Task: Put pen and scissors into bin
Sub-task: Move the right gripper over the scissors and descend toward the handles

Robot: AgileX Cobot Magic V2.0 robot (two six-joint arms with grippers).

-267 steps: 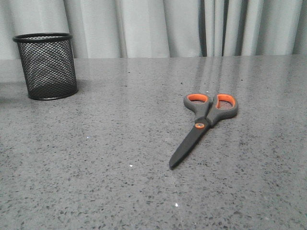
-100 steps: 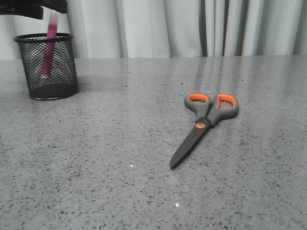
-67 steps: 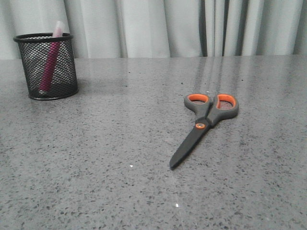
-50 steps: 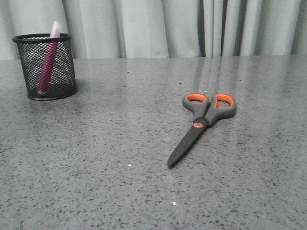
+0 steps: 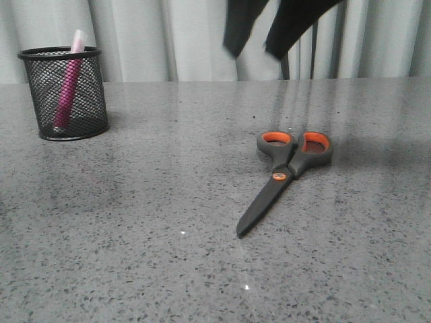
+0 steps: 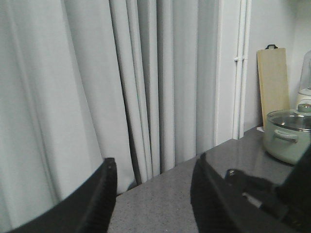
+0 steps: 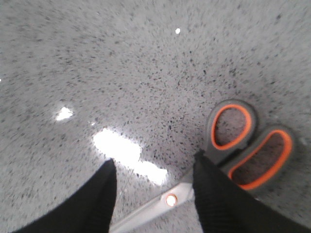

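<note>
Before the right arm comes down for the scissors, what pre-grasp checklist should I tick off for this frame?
1. Pen in the bin: ok, it leans inside, cap above the rim.
2. Scissors flat on the table, blades closed: ok.
3. Right end effector open: ok, fingers apart and empty.
4. Right end effector above the scissors: ok, the handle loops and pivot show in the right wrist view.
5. Left end effector out of the way: ok, open, aimed at the curtain.
6. Exact height above the scissors: cannot tell.
</note>
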